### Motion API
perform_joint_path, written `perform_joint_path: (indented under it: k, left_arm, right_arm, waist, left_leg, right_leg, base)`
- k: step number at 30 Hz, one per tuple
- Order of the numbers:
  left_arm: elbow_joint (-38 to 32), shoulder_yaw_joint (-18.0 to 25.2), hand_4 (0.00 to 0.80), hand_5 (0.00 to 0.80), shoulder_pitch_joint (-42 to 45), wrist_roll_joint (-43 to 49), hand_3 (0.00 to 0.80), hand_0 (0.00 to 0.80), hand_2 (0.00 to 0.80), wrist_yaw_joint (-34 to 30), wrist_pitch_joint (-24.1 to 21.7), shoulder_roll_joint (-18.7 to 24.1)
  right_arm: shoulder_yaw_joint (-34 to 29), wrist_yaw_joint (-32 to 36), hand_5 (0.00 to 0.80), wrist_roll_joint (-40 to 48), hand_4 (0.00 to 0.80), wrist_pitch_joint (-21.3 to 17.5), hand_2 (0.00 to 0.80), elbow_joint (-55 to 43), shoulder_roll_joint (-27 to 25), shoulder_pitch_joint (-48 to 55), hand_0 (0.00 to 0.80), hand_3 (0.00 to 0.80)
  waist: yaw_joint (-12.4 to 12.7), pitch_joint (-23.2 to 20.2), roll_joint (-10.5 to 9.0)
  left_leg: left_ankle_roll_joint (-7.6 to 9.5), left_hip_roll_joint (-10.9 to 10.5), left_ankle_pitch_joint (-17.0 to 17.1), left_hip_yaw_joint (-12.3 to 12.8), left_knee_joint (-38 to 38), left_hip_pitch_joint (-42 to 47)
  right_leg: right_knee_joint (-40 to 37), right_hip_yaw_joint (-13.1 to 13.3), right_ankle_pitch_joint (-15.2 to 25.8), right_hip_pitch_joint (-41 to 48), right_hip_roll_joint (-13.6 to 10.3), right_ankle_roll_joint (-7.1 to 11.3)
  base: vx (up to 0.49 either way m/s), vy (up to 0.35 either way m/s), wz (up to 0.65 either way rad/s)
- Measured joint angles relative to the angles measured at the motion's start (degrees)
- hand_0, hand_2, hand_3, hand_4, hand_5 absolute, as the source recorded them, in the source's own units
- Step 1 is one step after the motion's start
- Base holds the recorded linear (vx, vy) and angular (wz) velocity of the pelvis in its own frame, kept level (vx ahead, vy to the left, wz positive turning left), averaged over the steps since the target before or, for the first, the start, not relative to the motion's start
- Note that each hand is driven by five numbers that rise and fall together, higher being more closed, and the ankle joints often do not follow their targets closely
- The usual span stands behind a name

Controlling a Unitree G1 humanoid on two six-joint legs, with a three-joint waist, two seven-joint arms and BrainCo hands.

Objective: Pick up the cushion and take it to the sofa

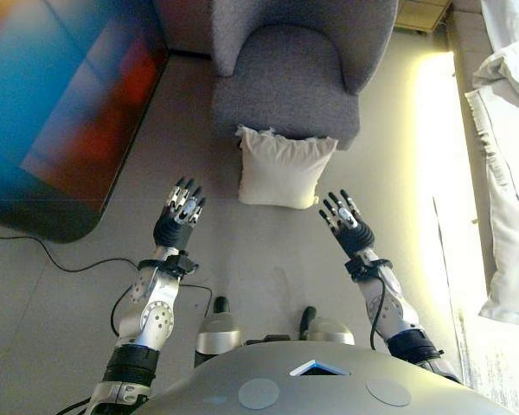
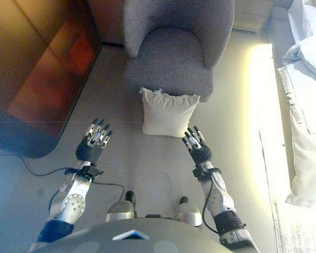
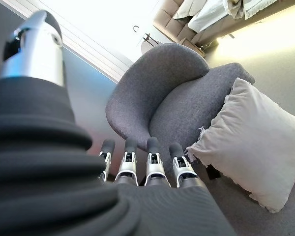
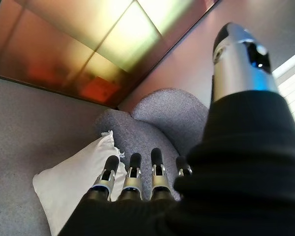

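Observation:
A cream cushion (image 1: 281,169) stands on the floor, leaning against the front of a grey armchair (image 1: 290,78). My left hand (image 1: 180,216) is held out to the cushion's left, a short gap away, fingers straight and holding nothing. My right hand (image 1: 348,223) reaches up just below the cushion's lower right corner, also open and apart from it. The left wrist view shows the cushion (image 3: 250,147) past my fingers (image 3: 155,162). In the right wrist view the cushion (image 4: 73,179) lies beyond my fingers (image 4: 132,174).
A large dark glossy panel (image 1: 60,112) fills the left side, its lower edge near my left arm. White bedding (image 1: 510,173) hangs along the right. Grey carpet (image 1: 268,251) lies between my hands and the cushion.

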Motion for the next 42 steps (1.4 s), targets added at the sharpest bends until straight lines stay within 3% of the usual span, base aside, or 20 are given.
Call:
perform_joint_path:
  k: [29,36,39,40,41,42]
  left_arm:
    - [-0.01,0.46,0.0,0.0,2.08,-1.03,0.0,0.0,0.0,-0.49,-0.09,-0.04]
    - [0.43,0.46,0.0,0.0,1.43,-0.83,0.0,0.0,0.0,0.49,-0.11,-0.06]
    - [0.71,0.51,0.0,0.0,-0.13,-0.34,0.0,0.0,0.0,1.19,-0.13,0.01]
    - [1.16,0.48,0.0,0.0,-1.57,0.14,0.0,0.0,0.0,1.17,-0.13,-0.17]
    - [2.18,0.41,0.0,0.0,-3.6,0.17,0.0,0.0,0.0,1.17,-0.1,-1.02]
    - [2.39,0.45,0.0,0.0,-4.66,0.17,0.0,0.0,0.0,1.17,-0.1,-1.09]
  right_arm:
    - [-0.03,1.02,0.0,-0.54,0.0,0.9,0.0,-0.02,-0.2,1.79,0.0,0.0]
    - [-0.06,0.9,0.0,-0.52,0.0,0.94,0.0,-0.01,-0.23,1.68,0.0,0.0]
    - [-0.15,0.77,0.0,-0.48,0.0,1.23,0.0,-0.02,-0.12,1.57,0.0,0.0]
    - [-0.14,0.44,0.0,-0.47,0.0,1.2,0.0,-0.07,0.15,1.24,0.0,0.0]
    - [-0.37,-0.16,0.0,-0.45,0.0,1.15,0.0,-0.27,-0.71,0.91,0.0,0.0]
    - [-0.61,-0.39,0.0,-0.41,0.0,0.96,0.0,-0.48,-0.74,1.21,0.0,0.0]
  waist:
    - [0.01,0.12,0.17]
    - [-0.04,0.83,0.92]
    - [0.05,1.36,0.73]
    - [-0.05,2.18,0.81]
    - [-0.22,3.61,2.35]
    - [-0.44,4.17,3.03]
  left_leg:
    - [0.03,-0.02,-0.05,0.8,0.11,0.28]
    - [0.69,-0.72,-0.61,0.93,1.25,-0.14]
    - [1.92,-1.85,-2.56,0.97,4.26,-1.67]
    - [3.15,-2.56,-4.44,0.85,7.79,-3.54]
    - [4.62,-2.31,-6.96,0.48,12.8,-6.23]
    - [4.63,-2.27,-8.19,0.04,15.73,-7.81]
  right_leg:
    - [0.07,0.69,0.0,-0.15,-0.14,0.01]
    - [2.54,1.08,-0.79,-1.27,-1.29,0.55]
    - [8.53,1.34,-3.43,-3.62,-3.38,1.25]
    - [14.93,1.59,-5.07,-6.44,-5.16,1.62]
    - [24.74,2.81,-5.08,-11.33,-6.37,1.4]
    - [32.02,4.35,-4.3,-14.83,-7.39,0.65]
  base:
    - [0.023,0.032,-0.01]
    - [0.029,0.113,-0.01]
    - [-0.033,0.198,0.07]
    - [-0.008,0.259,0.17]
    - [0.027,0.212,0.29]
    - [0.06,0.156,0.43]
